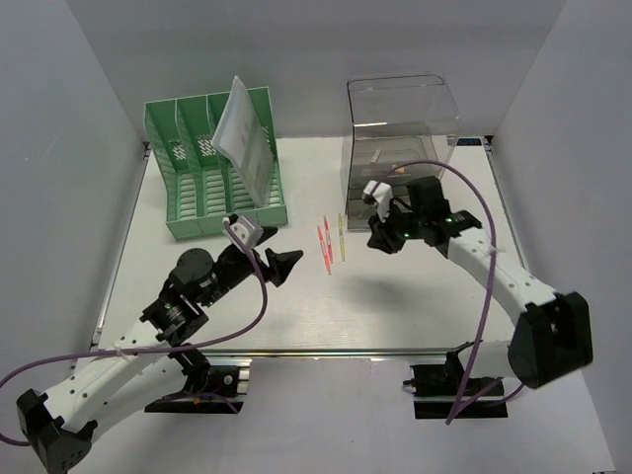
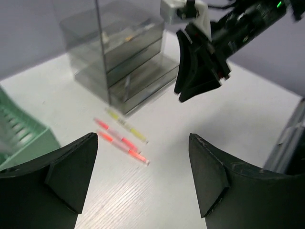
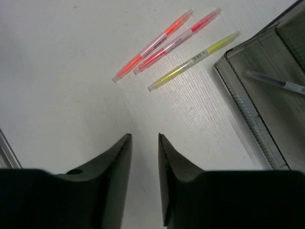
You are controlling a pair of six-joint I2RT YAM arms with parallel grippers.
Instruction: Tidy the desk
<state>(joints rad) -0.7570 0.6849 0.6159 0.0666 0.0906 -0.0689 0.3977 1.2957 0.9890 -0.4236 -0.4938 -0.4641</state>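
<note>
The bench [image 1: 296,306] filled mid-frame, and we judged tidying unfinished: three highlighters [image 1: 331,242] lay loose at its centre, beside the clear drawer box [image 1: 400,128]. Our left pincer [image 1: 269,259] gaped wide, empty; our right pincer [image 1: 380,232] was nearly closed, empty.

File rack [image 1: 212,168]: stood on the desk [image 1: 296,306], upper left of the top frame.
Drawer box [image 1: 400,133]: stood upper right of centre.
Three pens [image 1: 331,242]: lay side by side at mid-frame, between rack and box.
Sleeve [image 1: 242,133]: leaned in the rack's right slot.
</note>
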